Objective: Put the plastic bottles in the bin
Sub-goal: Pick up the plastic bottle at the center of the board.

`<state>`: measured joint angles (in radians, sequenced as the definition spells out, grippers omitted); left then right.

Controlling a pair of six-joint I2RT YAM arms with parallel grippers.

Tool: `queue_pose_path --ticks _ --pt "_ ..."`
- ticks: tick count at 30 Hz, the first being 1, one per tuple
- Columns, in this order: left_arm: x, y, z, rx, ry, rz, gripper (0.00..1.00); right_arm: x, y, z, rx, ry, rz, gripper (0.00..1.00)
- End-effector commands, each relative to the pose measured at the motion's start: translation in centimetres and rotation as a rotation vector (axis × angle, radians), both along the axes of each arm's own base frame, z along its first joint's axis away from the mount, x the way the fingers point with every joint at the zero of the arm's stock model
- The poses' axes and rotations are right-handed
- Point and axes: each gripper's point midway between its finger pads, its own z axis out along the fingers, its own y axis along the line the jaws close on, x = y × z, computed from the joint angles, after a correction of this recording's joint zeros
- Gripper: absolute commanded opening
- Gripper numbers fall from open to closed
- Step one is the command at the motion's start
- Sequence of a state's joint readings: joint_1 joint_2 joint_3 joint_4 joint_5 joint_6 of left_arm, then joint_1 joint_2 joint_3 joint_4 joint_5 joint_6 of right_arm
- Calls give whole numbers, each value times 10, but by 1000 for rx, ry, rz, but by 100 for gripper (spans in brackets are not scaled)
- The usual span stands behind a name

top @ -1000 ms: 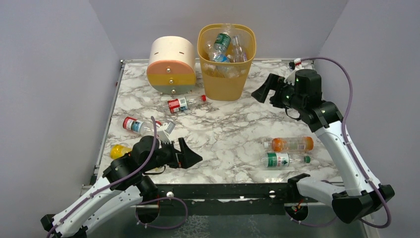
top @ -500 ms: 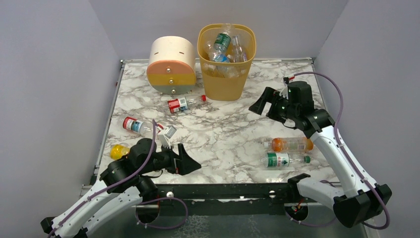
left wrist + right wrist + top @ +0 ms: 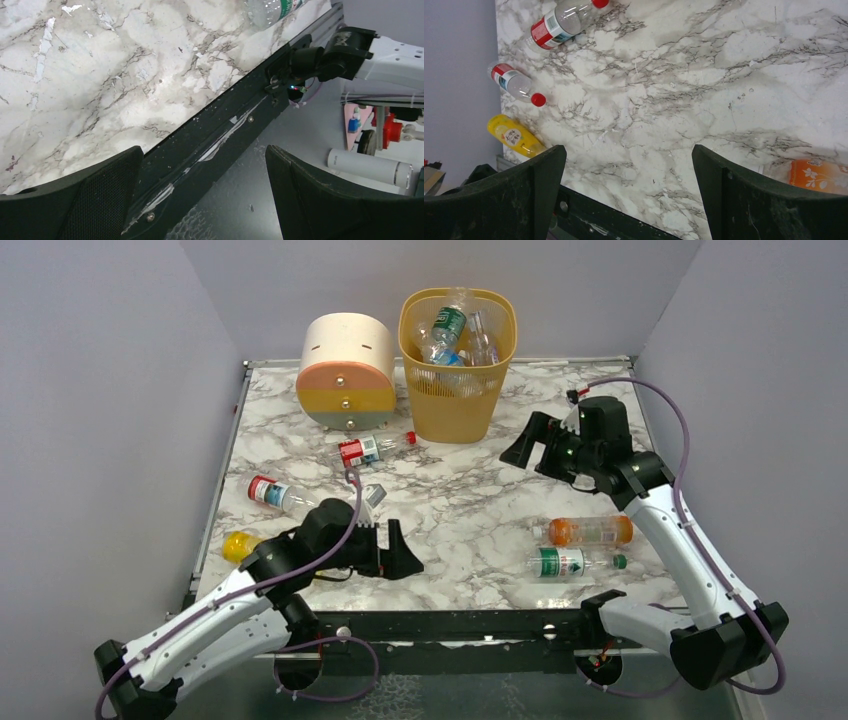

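The bin (image 3: 455, 410) stands at the far edge of the table (image 3: 470, 495), with several bottles (image 3: 450, 328) heaped inside it up to the rim. Just left of the bin sits the drawer unit (image 3: 347, 372), close beside it but not clearly touching.

Five more bottles lie on their sides on the table. The red bottle (image 3: 368, 449) is nearest, just in front of the bin and a little to its left, with its red cap pointing toward the bin. The second red bottle (image 3: 275, 493) lies farther out in the same front-left direction. The yellow bottle (image 3: 238, 545) is farthest from the bin, by the table's near-left edge. In front of the bin and to its right, well apart from it, the orange bottle (image 3: 590, 531) and the green bottle (image 3: 570, 562) lie side by side, the orange one closer to the bin.

The right gripper (image 3: 522, 443) hangs above the table near the bin, to its right and slightly in front. Its fingers (image 3: 524, 200) are spread wide with nothing between them, and its camera looks across bare marble toward the two red bottles and the yellow one.

The left gripper (image 3: 405, 555) is well in front of the bin, over the table's near edge. Its fingers (image 3: 95, 200) are also spread wide and hold nothing; between them its camera shows the table's black front rail (image 3: 210, 145)
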<state>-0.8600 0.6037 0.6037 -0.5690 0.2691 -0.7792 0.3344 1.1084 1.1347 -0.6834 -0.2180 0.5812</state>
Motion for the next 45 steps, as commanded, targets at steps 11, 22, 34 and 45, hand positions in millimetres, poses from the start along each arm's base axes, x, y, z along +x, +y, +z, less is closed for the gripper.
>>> queue_pose_path --ticks 11,22,34,45 --pt "40 -38 24 10 -78 -13 99 -23 -37 -30 -224 106 -38 100" --pt "42 -37 9 -50 -36 70 99 -25 -51 -59 -238 110 -144 99" --pt "38 -47 8 -86 -35 20 99 -13 -54 -69 -274 226 -216 99" --pt "34 -48 0 -66 -41 -26 99 -18 -80 -63 -324 229 -386 99"
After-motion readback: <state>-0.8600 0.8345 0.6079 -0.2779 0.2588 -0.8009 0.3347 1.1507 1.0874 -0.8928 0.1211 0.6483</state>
